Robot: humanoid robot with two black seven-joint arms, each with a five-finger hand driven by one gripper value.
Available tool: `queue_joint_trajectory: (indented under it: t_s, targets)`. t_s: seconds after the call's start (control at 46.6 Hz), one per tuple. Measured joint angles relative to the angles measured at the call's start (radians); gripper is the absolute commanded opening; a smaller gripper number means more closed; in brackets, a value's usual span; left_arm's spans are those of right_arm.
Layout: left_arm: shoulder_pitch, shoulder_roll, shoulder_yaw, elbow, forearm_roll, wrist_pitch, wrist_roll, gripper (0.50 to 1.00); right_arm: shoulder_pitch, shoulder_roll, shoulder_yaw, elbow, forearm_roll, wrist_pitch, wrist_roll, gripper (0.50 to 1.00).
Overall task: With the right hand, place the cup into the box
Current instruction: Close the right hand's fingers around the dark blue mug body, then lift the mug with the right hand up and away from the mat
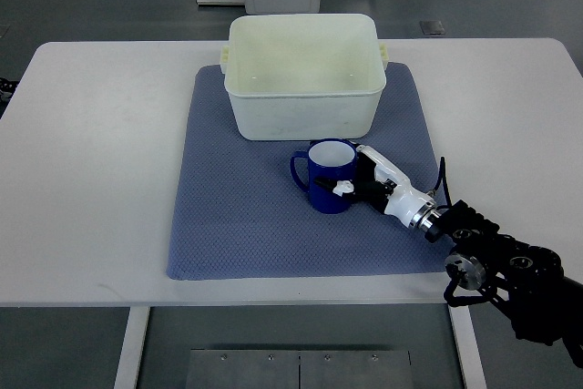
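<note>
Blue cup [328,187] stands upright on blue mat [273,216], handle pointing away from right hand [369,184], w/ cream box [303,75] just beyond it. Hand's fingers clamp cup's right side; arm enters from lower right over white desk [91,179].

The right arm [510,271] runs out of the picture at 4 o'clock. The right hand [369,181] covers the cup's [328,179] 3 o'clock side, so the contact there is hidden. The desk's [91,179] legs are cut off at 6 o'clock.
</note>
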Motion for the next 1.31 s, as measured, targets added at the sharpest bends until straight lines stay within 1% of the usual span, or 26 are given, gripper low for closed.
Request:
queue_joint_trajectory:
  t_s: [0.193, 0.386, 0.665, 0.794, 0.987, 1.137, 1.309]
  targets:
    - [-0.001, 0.0, 0.0, 0.0, 0.0, 0.0, 0.0, 1.0, 0.034, -0.028, 0.001, 0.011, 0.004, -0.004, 0.0, 0.5]
    - [0.0, 0.0, 0.0, 0.0, 0.0, 0.0, 0.0, 1.0, 0.053, -0.129, -0.002, 0.086, 0.006, -0.001, 0.0, 0.5]
    - [0.0, 0.0, 0.0, 0.0, 0.0, 0.0, 0.0, 1.0, 0.048, -0.268, -0.006, 0.157, 0.01, 0.001, 0.0, 0.5]
    - [0.0, 0.0, 0.0, 0.0, 0.0, 0.0, 0.0, 1.0, 0.048, -0.341, -0.006, 0.162, 0.011, 0.013, 0.0, 0.5]
    - [0.0, 0.0, 0.0, 0.0, 0.0, 0.0, 0.0, 1.0, 0.059, -0.452, -0.004, 0.176, 0.011, 0.051, 0.0, 0.5]
    - [0.0, 0.0, 0.0, 0.0, 0.0, 0.0, 0.0, 1.0, 0.095, -0.51, -0.002, 0.175, 0.011, 0.071, 0.0, 0.5]
    - [0.0, 0.0, 0.0, 0.0, 0.0, 0.0, 0.0, 1.0, 0.147, -0.543, 0.009, 0.172, 0.017, 0.074, 0.0, 0.5]
